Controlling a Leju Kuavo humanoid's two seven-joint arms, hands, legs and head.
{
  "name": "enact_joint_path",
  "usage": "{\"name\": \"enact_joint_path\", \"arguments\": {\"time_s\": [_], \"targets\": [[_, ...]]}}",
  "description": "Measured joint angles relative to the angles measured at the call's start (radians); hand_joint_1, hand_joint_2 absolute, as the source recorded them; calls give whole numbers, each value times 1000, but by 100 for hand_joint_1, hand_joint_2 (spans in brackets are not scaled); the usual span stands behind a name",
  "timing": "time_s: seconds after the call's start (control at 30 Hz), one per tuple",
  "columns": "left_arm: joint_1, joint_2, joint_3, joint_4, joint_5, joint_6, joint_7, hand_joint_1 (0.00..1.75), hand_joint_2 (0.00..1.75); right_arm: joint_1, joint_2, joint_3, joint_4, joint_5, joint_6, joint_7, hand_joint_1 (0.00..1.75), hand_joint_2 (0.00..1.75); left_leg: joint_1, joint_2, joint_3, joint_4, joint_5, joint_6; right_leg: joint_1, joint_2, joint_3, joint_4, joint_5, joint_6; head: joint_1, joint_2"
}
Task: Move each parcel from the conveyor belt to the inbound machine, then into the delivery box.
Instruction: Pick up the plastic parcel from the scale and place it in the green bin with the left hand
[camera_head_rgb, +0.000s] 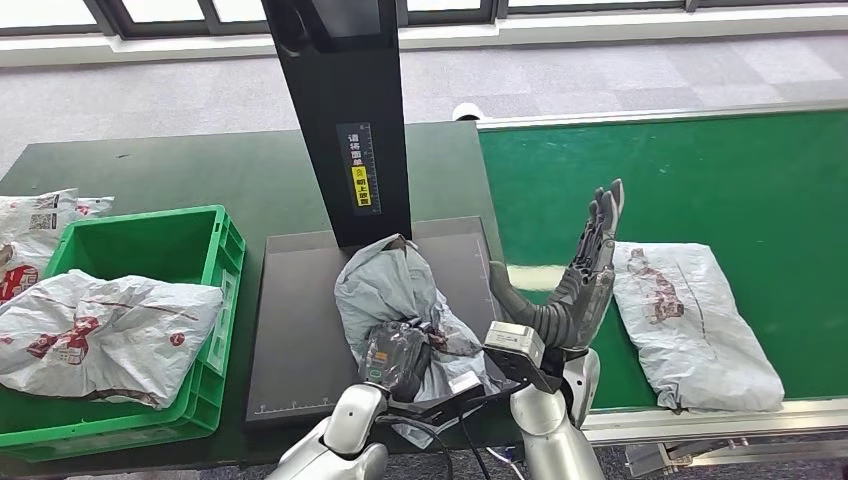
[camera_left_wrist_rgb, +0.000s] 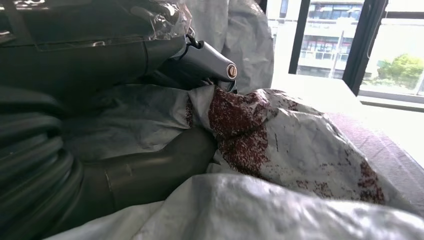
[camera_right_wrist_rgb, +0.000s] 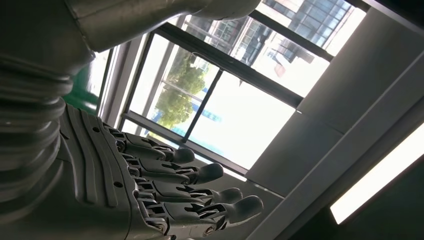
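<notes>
Grey plastic parcel (camera_head_rgb: 392, 290), crumpled and bunched, sits on the dark flat platform of the inbound machine (camera_head_rgb: 300, 330), just in front of the machine's black upright post (camera_head_rgb: 345, 110). Left hand (camera_head_rgb: 398, 358) grips the near end of that parcel; in the left wrist view its thumb (camera_left_wrist_rgb: 165, 167) presses into the wrinkled film with red print, dark fingers over the top. Right hand (camera_head_rgb: 585, 275) is raised beside the platform, on the belt side of it, palm turned toward the parcel, fingers (camera_right_wrist_rgb: 200, 192) straight and spread, holding nothing.

Second grey parcel (camera_head_rgb: 690, 320) lies flat on the green conveyor belt (camera_head_rgb: 720, 180), well apart from the platform, just beyond the raised right hand.

Green delivery box (camera_head_rgb: 215, 275) stands just beside the platform on its other side. A white printed parcel (camera_head_rgb: 105, 335) lies across the box, over its right rim. More white bags (camera_head_rgb: 35, 225) lie on the table beyond the box's far corner.
</notes>
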Motion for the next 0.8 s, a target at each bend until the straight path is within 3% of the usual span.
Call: {"name": "enact_joint_path", "arguments": {"time_s": [0.13,0.5,0.67,0.8], "targets": [[0,0,0,6,-30,0,46,175,175,7,-1,0,0,-3,0,0,0,175,0,0,0,0,0,0,0,0,0,0,0,0,0,0],[4,2,7,-8,-81,0,60,175,175,18,-3,0,0,-9,0,0,0,175,0,0,1,0,0,0,0,0,1,0,0,0,0,0],[92,26,165,-196,-296,-1,9,175,175,40,-5,-12,-13,-12,0,0,0,175,0,0,-1,0,0,0,0,1,-1,0,0,0,0,0],[170,39,351,-460,-334,-1,-98,175,175,59,-7,-27,-32,-16,0,0,0,175,0,1,-3,0,0,0,0,1,-3,0,0,0,0,0]]}}
